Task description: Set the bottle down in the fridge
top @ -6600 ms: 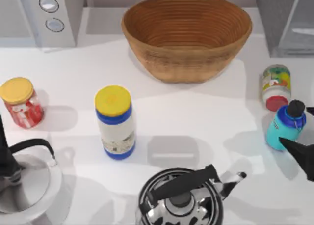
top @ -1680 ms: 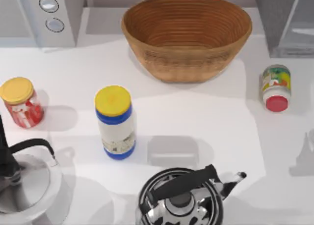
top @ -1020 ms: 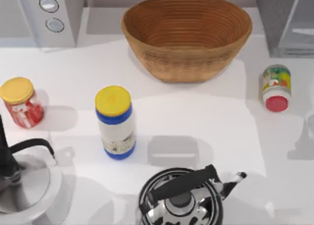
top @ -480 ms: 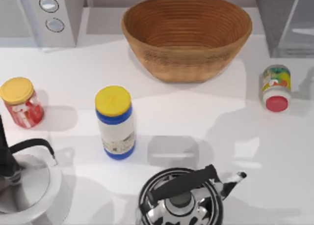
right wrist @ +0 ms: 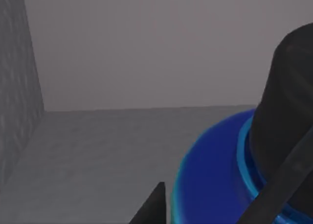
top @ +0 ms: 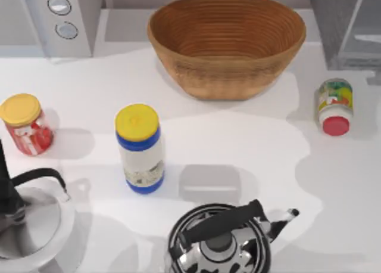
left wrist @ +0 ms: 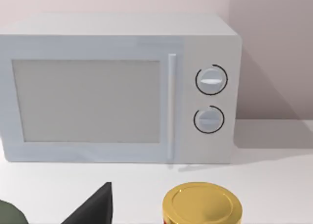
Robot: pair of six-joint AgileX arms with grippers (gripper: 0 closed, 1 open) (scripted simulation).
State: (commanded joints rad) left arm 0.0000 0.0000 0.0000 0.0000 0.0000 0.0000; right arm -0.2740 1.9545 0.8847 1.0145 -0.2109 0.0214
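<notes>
The bottle [right wrist: 220, 175] looms close in the right wrist view, its blue shoulder and black screw cap [right wrist: 288, 111] between two dark fingers [right wrist: 152, 205]. My right gripper [right wrist: 215, 199] is shut on it. Behind the bottle lie a flat grey floor and walls, with a speckled dark grey wall on one side. From above, the fridge [top: 333, 22] stands at the table's back right corner, with a pale slanted panel [top: 364, 28]. My left gripper [left wrist: 95, 207] hangs parked at the front left, facing the microwave.
A woven basket [top: 226, 43] sits at the back middle, and a light grey microwave [top: 59, 16] at the back left. A red-capped jar [top: 334, 105] stands before the fridge. A yellow-lidded container [top: 139, 146], a yellow-lidded red jar [top: 24, 123] and a kettle [top: 220, 240] are nearer.
The bottle and my right gripper have left the table's right side, where they stood beside the red-capped jar. The arm's shadow has slid back toward the fridge.
</notes>
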